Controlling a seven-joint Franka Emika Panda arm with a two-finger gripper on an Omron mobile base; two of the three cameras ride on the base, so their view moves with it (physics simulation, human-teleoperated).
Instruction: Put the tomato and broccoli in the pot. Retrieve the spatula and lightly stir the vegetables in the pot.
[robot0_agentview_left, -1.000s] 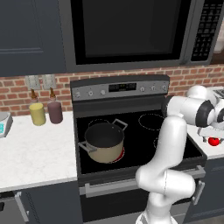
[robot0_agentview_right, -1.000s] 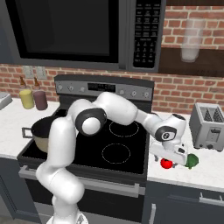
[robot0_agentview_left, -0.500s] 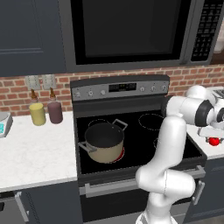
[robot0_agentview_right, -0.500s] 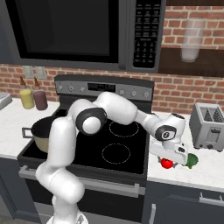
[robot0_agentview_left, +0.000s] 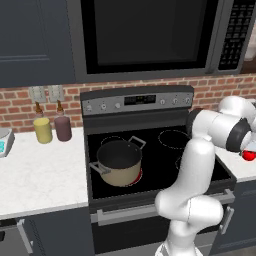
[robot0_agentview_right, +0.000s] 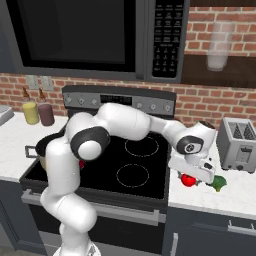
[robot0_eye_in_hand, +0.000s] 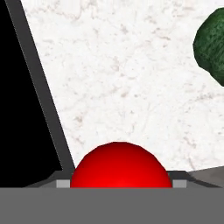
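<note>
- The gripper (robot0_agentview_right: 192, 176) had just lifted the tomato (robot0_agentview_right: 188, 180) slightly off the white counter (robot0_agentview_right: 235, 195) right of the stove (robot0_agentview_right: 135, 162); in the hand view the tomato (robot0_eye_in_hand: 120, 165) lay between the fingertips, apparently clamped.
- The broccoli (robot0_agentview_right: 218, 183) lay just right of the tomato, apart from it.
- The pot (robot0_agentview_left: 119, 161) stood on the stove's near left burner, well apart from both vegetables.
- Risk, as I judge it: a smooth round tomato could squirt out of a shallow pinch during the lift (the contact itself was hidden), roll off the counter's near edge, or bump the broccoli.
- The arm reached far right from its base, elbow high over the burners, wrist bent down towards the counter.
</note>
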